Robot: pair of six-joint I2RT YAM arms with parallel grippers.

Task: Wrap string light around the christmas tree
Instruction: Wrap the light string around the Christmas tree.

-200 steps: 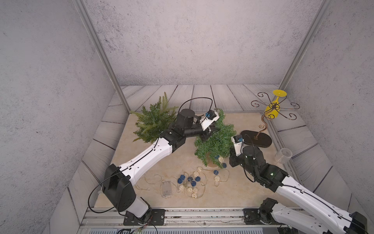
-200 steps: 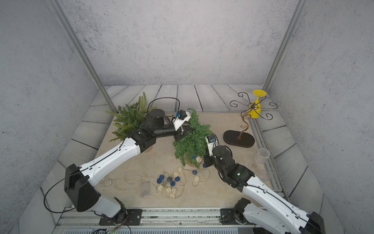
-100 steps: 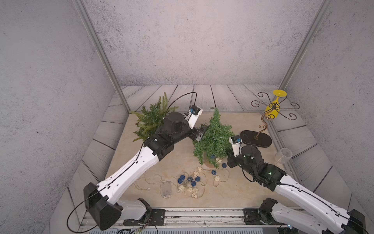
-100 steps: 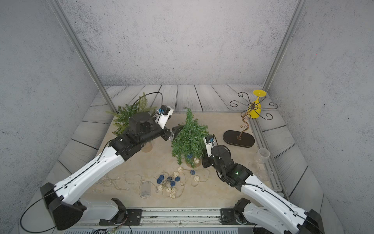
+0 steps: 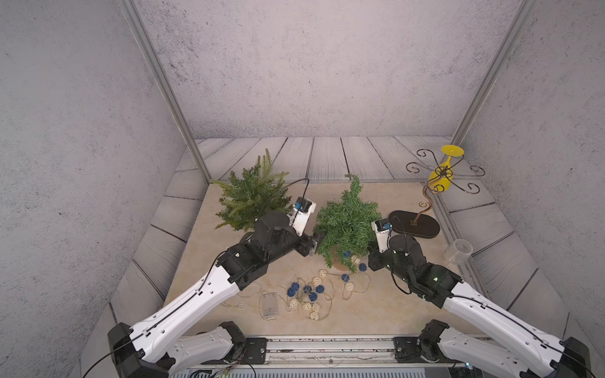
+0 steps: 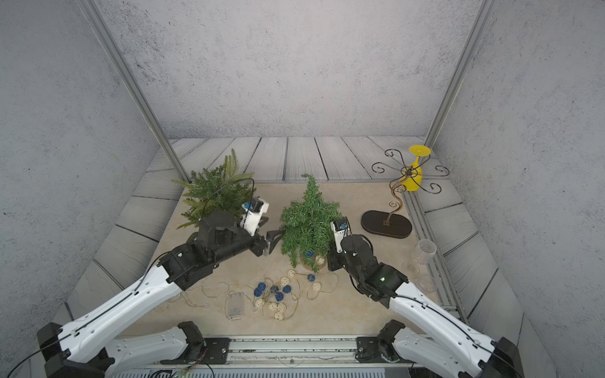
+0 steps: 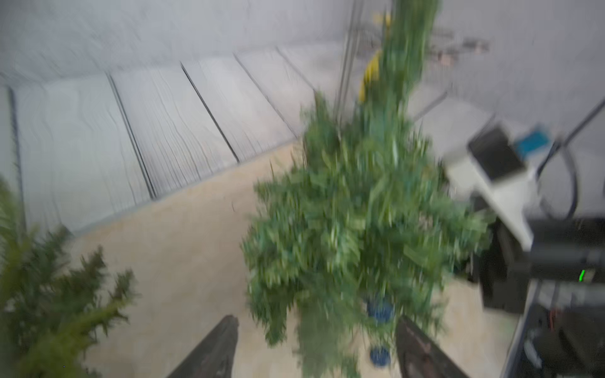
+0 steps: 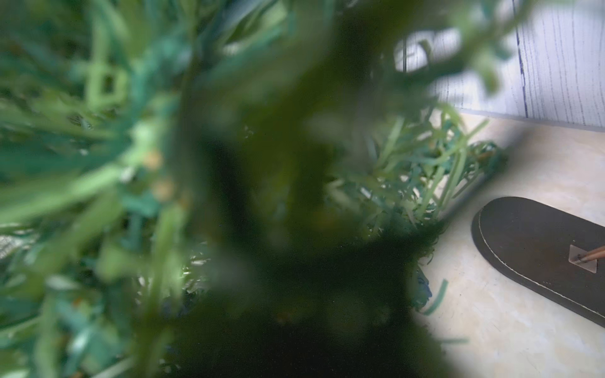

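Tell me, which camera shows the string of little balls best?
Both top views: the string light lies sharp and almost whole before the christmas tree. The left wrist view catches two blurred blue balls; the right wrist view, mostly the tree.

The left hand (image 6: 270, 230) hangs with jaws apart just beside the upright christmas tree (image 6: 309, 219), while most of the string light (image 6: 278, 296) lies tangled on the desk (image 6: 343, 307) before it.

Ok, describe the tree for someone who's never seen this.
Start at the beige mat. Two green plants stand on its far half; the tree is the one nearer the black oval base. Unlike the fern, it tapers to one tip, with the string light at its foot.
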